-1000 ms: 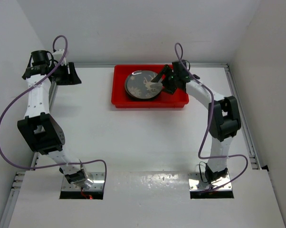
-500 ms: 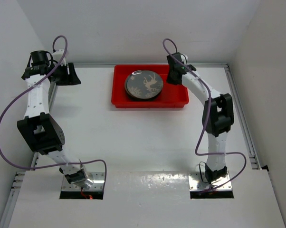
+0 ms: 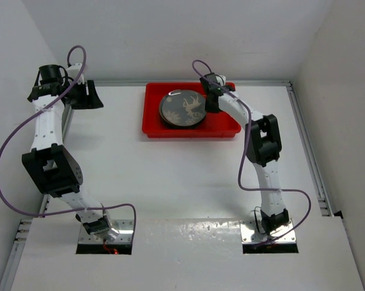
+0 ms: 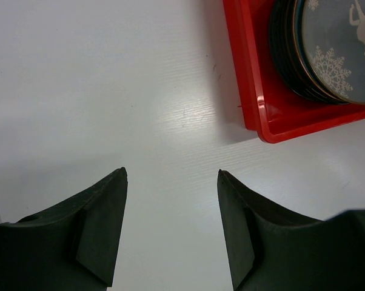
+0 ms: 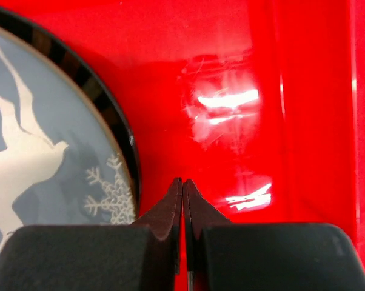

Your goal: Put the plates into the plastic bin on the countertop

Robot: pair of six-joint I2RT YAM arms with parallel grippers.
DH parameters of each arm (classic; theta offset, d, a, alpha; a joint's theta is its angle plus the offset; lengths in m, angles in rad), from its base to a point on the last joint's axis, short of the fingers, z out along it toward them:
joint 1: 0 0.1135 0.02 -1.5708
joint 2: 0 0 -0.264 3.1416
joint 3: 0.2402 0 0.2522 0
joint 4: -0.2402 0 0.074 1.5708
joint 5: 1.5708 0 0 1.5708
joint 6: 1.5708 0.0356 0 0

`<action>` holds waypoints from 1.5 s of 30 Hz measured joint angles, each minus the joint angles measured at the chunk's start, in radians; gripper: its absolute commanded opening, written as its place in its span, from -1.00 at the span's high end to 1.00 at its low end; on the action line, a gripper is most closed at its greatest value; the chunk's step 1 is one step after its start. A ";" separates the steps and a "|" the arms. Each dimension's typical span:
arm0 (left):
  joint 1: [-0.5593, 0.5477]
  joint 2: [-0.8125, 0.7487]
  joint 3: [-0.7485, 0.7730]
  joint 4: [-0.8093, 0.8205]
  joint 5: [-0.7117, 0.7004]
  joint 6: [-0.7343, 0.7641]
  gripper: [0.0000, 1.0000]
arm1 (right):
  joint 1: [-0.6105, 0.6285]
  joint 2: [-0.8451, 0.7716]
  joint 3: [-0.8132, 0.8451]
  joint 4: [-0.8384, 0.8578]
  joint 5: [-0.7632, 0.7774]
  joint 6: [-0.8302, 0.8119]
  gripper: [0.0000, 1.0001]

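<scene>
Plates lie stacked in the bin; placing looks done. My right tool is closed, empty, just right of them; left tool spread. I'd withdraw next.

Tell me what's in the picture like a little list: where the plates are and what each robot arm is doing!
plates: stacked in the bin, dark patterned one on top
bin: red, on the countertop
left end effector: open, empty, above bare countertop beside the bin
right end effector: shut, empty, over the bin floor beside the plates
</scene>
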 measured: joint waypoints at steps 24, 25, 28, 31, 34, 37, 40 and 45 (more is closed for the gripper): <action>0.009 0.000 0.000 -0.015 0.007 0.004 -0.26 | 0.012 0.027 0.006 0.029 -0.050 0.035 1.00; 0.009 0.000 0.000 -0.015 0.007 0.004 -0.26 | 0.010 0.027 0.001 0.034 -0.050 0.035 1.00; 0.009 0.000 0.000 -0.015 0.010 0.004 -0.26 | 0.007 0.027 -0.004 0.035 -0.050 0.034 1.00; 0.009 0.000 0.000 -0.015 0.012 0.004 -0.26 | 0.006 0.028 -0.002 0.035 -0.055 0.032 1.00; 0.010 0.000 0.000 -0.015 0.014 0.004 -0.26 | 0.006 0.032 0.006 0.035 -0.063 0.033 1.00; 0.014 0.000 0.000 -0.015 0.015 0.004 -0.26 | 0.008 0.039 0.017 0.039 -0.074 0.032 1.00; 0.017 0.000 0.000 -0.015 0.015 0.004 -0.26 | 0.010 0.042 0.017 0.038 -0.084 0.031 1.00; 0.018 0.000 0.000 -0.018 0.015 0.004 -0.26 | 0.010 0.043 0.017 0.038 -0.085 0.021 1.00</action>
